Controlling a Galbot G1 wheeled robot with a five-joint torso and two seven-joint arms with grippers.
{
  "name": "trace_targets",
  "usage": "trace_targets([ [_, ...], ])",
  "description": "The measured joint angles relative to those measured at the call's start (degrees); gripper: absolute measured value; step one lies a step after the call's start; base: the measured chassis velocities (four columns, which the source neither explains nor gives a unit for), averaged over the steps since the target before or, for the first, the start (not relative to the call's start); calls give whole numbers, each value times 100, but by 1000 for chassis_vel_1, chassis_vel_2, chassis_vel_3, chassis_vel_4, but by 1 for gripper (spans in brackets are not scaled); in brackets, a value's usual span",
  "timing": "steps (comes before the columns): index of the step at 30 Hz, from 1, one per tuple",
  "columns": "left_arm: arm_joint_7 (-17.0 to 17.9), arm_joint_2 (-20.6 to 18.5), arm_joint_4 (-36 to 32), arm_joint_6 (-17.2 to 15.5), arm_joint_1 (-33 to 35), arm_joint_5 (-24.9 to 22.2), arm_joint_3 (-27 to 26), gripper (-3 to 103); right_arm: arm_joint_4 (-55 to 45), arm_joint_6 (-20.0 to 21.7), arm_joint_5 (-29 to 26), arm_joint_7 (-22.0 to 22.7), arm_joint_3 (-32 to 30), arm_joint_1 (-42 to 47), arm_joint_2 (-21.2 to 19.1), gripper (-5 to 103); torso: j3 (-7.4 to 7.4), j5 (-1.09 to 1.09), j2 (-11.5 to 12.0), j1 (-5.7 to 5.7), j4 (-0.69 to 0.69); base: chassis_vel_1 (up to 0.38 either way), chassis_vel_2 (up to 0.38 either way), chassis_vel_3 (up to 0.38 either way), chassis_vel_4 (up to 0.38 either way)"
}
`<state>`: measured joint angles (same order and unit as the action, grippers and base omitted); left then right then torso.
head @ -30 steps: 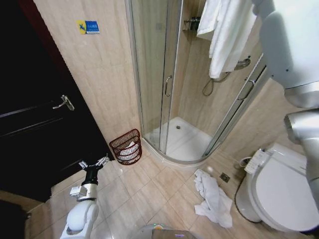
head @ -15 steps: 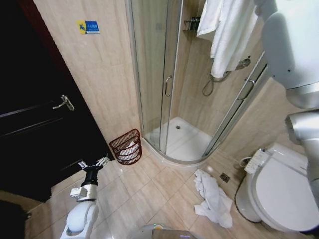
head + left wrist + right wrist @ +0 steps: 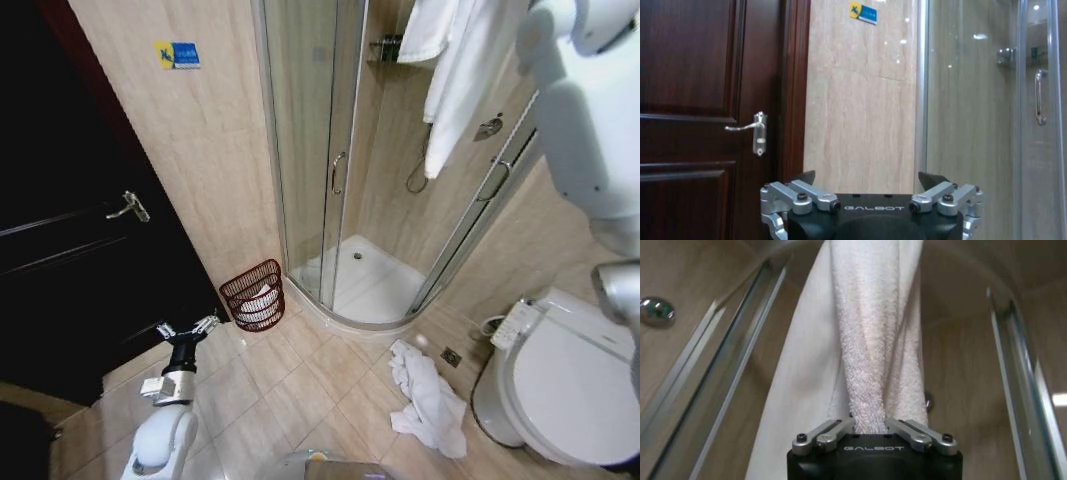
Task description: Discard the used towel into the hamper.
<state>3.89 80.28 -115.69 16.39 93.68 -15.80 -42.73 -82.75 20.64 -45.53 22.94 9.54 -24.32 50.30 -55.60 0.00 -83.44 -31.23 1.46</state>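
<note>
1. Overhead, the right arm reaches high toward the shower enclosure (image 3: 340, 200), because the hanging towel (image 3: 455, 70) is draped up there over the top of the glass frame, well above the floor.

2. There, the right gripper (image 3: 870, 427) has its fingers pinched together on a gathered fold of the hanging towel, as the right wrist view shows; bunching the cloth gives the narrow fingers something thick to hold, which I judge is meant for pulling it free.

3. Down by the toilet (image 3: 560, 385), a second crumpled towel (image 3: 425, 395) lies on the floor tiles, untouched and well apart from either arm.

4. The hamper (image 3: 254, 294) stands on the floor against the wall, just beside the shower's curved base and between it and the dark door (image 3: 70, 250). White cloth already shows inside it. It is open-topped, so a towel can simply be dropped in.

5. Lower than the right one, the left gripper (image 3: 186, 328) waits well above the floor, not far from the hamper, its fingers spread apart and holding nothing, facing the door and wall.
</note>
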Motion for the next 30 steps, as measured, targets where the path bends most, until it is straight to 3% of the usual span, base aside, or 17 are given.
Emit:
trace_targets([
  [11, -9, 119, -37, 31, 58, 127, 24, 100, -1192, 65, -371, 67, -726, 1440, -742, 4, 0, 0, 0, 0, 0, 0, 0, 0, 0],
  [19, -11, 241, -25, 75, 96, 328, 107, 100, -1998, -17, -397, -167, -1928, 3288, -1309, 4, -1, 4, 0, -1, -2, 0, 0, 0, 0],
  [30, -11, 385, -46, 138, 142, 439, 117, 100, -2347, -71, -484, -326, -2676, 4003, -1563, 4, -1, -2, 0, -1, 1, 0, 0, 0, 0],
])
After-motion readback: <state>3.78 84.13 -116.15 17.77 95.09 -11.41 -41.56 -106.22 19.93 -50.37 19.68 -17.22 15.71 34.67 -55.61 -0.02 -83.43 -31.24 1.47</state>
